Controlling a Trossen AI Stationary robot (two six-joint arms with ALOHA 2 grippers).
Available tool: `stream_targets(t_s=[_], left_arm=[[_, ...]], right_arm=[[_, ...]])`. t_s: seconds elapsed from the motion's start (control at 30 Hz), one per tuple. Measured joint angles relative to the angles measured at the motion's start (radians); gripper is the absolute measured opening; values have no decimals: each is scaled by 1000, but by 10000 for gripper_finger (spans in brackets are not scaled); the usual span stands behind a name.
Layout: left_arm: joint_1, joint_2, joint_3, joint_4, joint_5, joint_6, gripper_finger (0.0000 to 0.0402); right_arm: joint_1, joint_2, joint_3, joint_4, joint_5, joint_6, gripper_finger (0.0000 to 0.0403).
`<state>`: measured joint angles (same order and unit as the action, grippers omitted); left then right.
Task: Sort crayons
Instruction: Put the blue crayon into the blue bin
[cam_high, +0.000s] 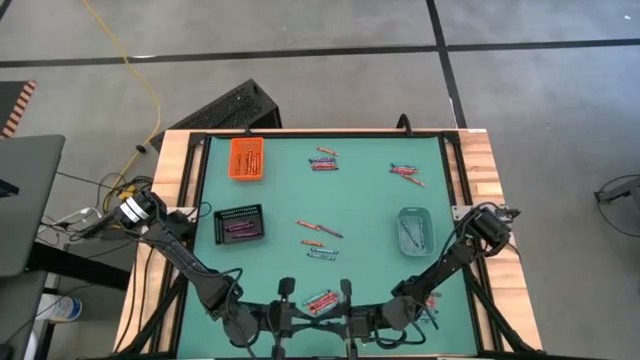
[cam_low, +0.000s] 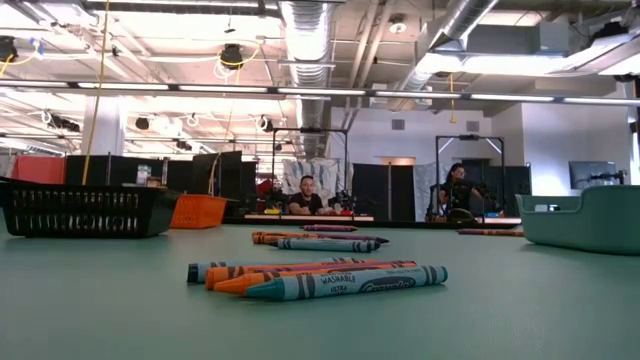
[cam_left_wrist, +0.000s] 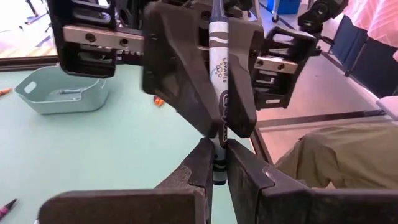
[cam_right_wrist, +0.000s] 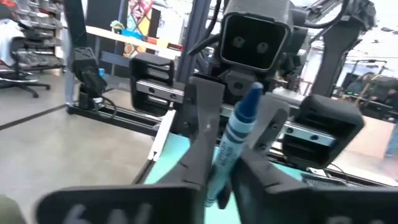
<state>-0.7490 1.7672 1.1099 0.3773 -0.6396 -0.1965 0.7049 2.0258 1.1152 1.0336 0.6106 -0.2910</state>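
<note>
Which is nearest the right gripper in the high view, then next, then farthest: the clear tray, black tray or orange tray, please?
From the right gripper, at the table's near edge:
1. Clear tray, right side.
2. Black tray, left side.
3. Orange tray, far left corner.

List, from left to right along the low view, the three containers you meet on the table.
Black tray → orange tray → teal tray.

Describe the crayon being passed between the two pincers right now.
The blue crayon is a thin stick in a printed paper wrapper, its bare blue tip exposed at one end. It is off the table near the front edge, pinched at one end by the left pincer and gripped farther along by the right pincer, whose fingers close around it.
</note>
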Motion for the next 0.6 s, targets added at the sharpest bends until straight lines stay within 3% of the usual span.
stream_targets(t_s=[0.1,0.2,0.37,0.43,0.5,0.6], left_arm=[[-2,0,0,6,-1,15,36],[-3,0,0,7,-26,40,57],[-3,-6,0,-61,-135,110,96],[-4,-17,0,-123,-194,97,108],[0,-22,0,-208,-269,54,114],[17,-16,0,-364,-318,-54,117]], right_arm=[[10,-2,0,-1,23,-40,12],[31,-35,0,-46,83,-87,13],[82,-212,0,-425,283,-92,8],[98,-319,0,-709,327,32,6],[100,-431,0,-1031,316,263,5],[59,-595,0,-1521,183,696,4]])
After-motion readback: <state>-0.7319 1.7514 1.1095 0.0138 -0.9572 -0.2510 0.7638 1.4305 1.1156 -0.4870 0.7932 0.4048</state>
